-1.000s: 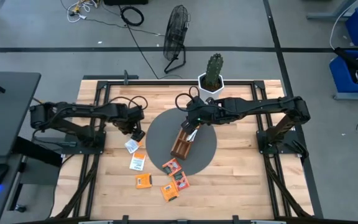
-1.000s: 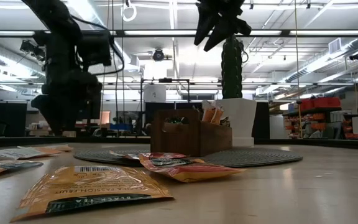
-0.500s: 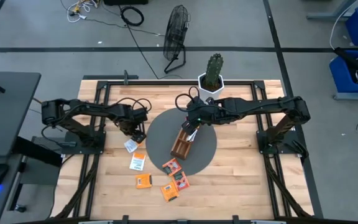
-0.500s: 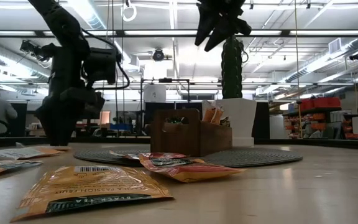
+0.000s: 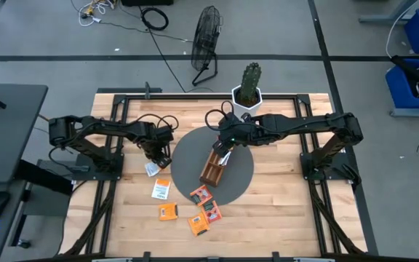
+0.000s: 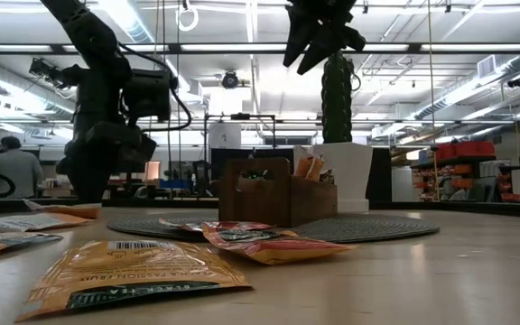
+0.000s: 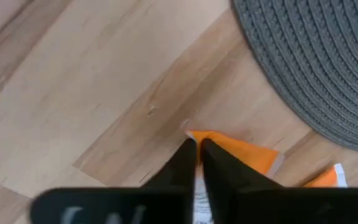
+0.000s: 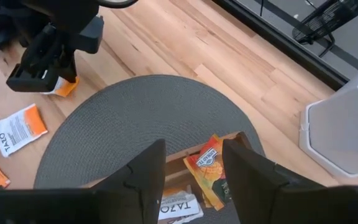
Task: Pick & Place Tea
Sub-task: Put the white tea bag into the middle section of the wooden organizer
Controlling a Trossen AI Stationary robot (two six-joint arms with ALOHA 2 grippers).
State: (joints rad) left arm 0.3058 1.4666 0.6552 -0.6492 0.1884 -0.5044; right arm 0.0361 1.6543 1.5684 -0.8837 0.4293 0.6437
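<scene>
My left gripper (image 5: 156, 156) points down at the table just left of the grey round mat (image 5: 188, 156), shut on the corner of an orange and white tea sachet (image 7: 244, 155). Several more sachets lie loose on the wood nearer the front (image 5: 161, 189) (image 5: 169, 211) (image 5: 211, 211), and some stand in the brown wooden tray (image 5: 213, 167) on the mat. My right gripper (image 8: 191, 168) hangs open well above the tray, with nothing between its fingers. My left gripper pinches the sachet's orange corner (image 7: 199, 134) between its two fingertips (image 7: 185, 152). It comes from above, pointing steeply down. The rest of the sachet lies flat on the wood beside the mat's edge.
A cactus in a white pot (image 5: 249, 91) stands at the mat's far side. A second sachet's corner (image 7: 328, 177) lies close to the held one. Black frame rails (image 5: 115, 138) run along both sides of the table.
My left gripper has sunk onto the sachet beside the mat, rolled a little, and shut on its corner. The sachet still lies where it was.
</scene>
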